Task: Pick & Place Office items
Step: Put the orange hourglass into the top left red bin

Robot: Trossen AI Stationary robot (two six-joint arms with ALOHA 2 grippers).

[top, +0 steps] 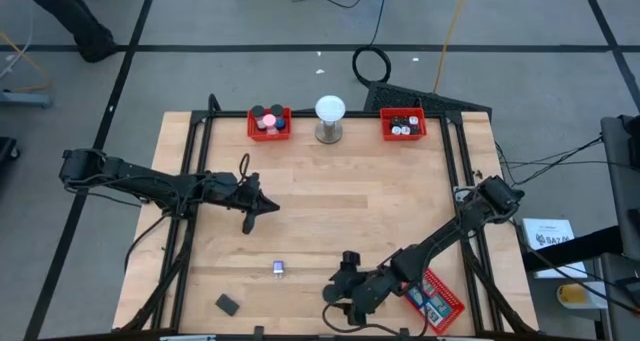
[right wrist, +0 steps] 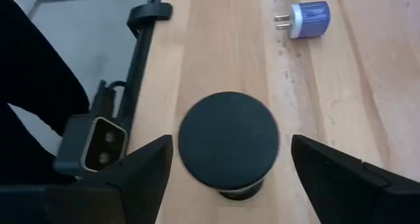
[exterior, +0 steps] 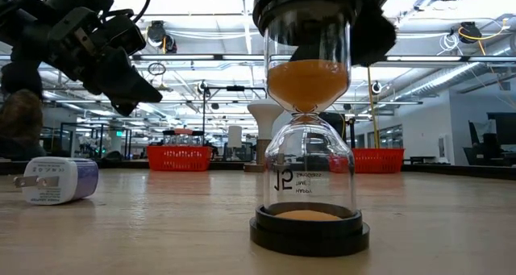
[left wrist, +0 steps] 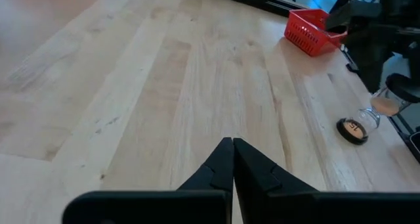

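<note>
An hourglass (exterior: 309, 146) with black caps and orange sand stands upright on its base near the table's near edge. My right gripper (right wrist: 230, 159) is open above it, one finger on each side of the black top cap (right wrist: 228, 142) with wood showing in both gaps. A white and blue plug charger (right wrist: 307, 19) lies on its side farther toward the table's left, and a small black block (top: 228, 304) rests near the near-left corner. My left gripper (left wrist: 232, 146) is shut with nothing in it, hovering over bare wood at the middle left (top: 266, 205).
Two red mesh trays (top: 269, 122) (top: 402, 124) holding small items stand at the far edge, with a white globe (top: 330, 116) between them. A third red tray (top: 436, 299) lies near the near-right corner, under my right arm. The table's near edge runs just beside the hourglass.
</note>
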